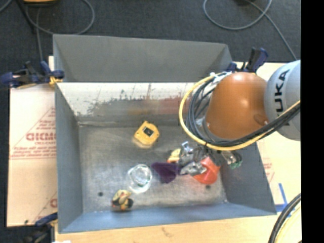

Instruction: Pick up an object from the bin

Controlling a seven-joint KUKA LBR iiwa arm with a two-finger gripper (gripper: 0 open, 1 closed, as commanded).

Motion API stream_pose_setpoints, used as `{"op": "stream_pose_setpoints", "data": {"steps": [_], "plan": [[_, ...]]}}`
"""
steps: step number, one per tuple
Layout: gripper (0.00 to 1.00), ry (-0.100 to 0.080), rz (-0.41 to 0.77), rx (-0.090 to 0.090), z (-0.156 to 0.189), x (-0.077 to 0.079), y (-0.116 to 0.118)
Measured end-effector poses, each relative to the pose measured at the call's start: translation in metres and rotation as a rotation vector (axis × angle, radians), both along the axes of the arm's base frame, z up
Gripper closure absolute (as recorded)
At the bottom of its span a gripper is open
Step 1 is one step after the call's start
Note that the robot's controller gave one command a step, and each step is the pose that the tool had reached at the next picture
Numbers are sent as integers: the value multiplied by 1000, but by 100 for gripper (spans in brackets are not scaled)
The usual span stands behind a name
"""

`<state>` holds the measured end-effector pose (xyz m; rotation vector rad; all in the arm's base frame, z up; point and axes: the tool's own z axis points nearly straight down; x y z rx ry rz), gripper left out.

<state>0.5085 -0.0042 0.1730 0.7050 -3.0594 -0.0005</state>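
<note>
So here's where I'm at: my gripper [189, 162] is down low on the floor of the bin [66, 151], over toward its right wall and closer to the near edge than the far wall. It sits right between two things. Just beside it, on the left-wall side, lies a purple scrap [163, 171]. It's dark, limp and crumpled, like cloth or soft rubber, and its long side runs along the floor pretty much left to right. On the right-wall side, nearly under my wrist, is a red-orange lump [207, 173], which is glossy, chunky and rounded and looks like hard plastic. A pale yellow bit [174, 156] pokes out at the gripper's far-left side, touching or almost. It's too small to say what it is.

Honestly I can't tell whether the gripper is spread or closed, or whether anything's in it. The metal blends into the clutter, and my orange cover [235, 105] hangs over part of it.

My guess is the pick is one of those two neighbours, and either one is only a small shift away. The purple one would probably squash and slip, while the red one looks firmer to pinch.

Everything else is well apart: a yellow block [146, 134] with a dark square window mid-floor, a clear round cup [139, 178] nearer the near edge, and a small mottled lump [122, 200] right by that edge.
</note>
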Motion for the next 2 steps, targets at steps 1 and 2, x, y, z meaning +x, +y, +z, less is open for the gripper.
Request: {"op": "stream_pose_setpoints", "data": {"steps": [1,2], "plan": [[100,-14,7,1,12,-4,-12],[100,4,63,1,45,-5,-20]]}}
